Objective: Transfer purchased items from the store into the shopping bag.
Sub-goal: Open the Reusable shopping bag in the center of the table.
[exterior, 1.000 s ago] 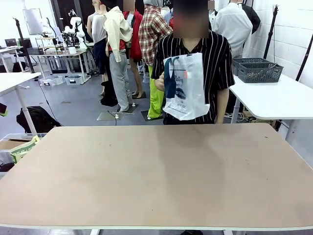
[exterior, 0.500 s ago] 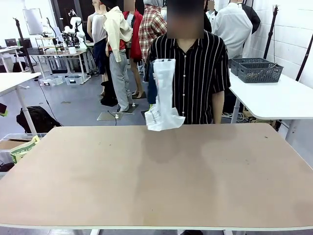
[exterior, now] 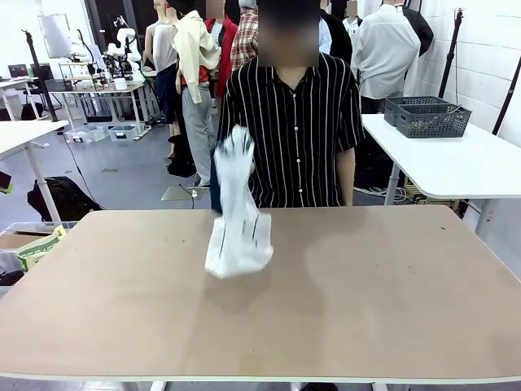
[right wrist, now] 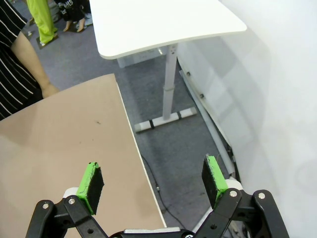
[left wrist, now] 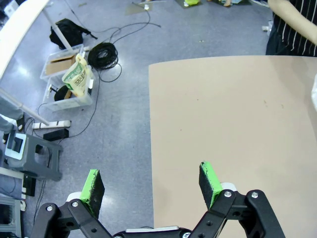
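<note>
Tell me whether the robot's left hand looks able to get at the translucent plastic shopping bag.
Probably yes: the left hand is open, and bare tabletop lies between it and the translucent plastic shopping bag, though the person holds it by its top.

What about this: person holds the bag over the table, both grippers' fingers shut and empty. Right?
No. Both grippers' fingers are open, not shut: the left gripper in the left wrist view, the right gripper in the right wrist view, pads wide apart. The rest stands: the person holds the bag over the table, and both grippers are empty.
</note>
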`<control>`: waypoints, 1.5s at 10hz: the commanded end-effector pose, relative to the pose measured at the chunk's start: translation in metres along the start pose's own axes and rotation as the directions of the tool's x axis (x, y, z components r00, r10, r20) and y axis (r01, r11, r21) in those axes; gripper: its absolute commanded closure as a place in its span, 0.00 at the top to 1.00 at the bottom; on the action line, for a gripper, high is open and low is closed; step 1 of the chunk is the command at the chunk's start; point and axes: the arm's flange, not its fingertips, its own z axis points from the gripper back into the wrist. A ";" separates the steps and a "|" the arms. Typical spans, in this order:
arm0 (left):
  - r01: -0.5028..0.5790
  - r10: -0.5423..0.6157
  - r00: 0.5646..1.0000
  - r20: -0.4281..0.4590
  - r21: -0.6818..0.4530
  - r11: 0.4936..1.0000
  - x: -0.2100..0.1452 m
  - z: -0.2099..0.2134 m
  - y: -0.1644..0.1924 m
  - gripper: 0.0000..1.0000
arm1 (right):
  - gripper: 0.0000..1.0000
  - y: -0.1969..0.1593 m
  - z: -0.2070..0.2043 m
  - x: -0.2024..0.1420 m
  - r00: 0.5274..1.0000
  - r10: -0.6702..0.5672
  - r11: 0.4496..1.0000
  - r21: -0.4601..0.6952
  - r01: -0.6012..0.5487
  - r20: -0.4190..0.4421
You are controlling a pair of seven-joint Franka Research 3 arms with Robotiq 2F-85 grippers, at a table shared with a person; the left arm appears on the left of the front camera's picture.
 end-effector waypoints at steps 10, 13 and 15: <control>0.003 -0.003 1.000 -0.003 0.005 1.000 -0.001 0.000 0.003 1.00 | 1.00 -0.002 -0.001 -0.002 1.000 0.010 1.000 -0.003 -0.010 -0.011; 0.137 -0.131 0.989 0.068 -0.097 0.986 0.054 -0.010 -0.053 1.00 | 1.00 0.067 0.028 0.033 0.996 0.078 0.987 0.133 -0.084 0.048; 0.228 -0.199 0.968 0.150 -0.206 0.952 0.099 -0.006 -0.103 1.00 | 1.00 0.132 0.056 0.052 0.991 0.130 0.955 0.263 -0.136 0.041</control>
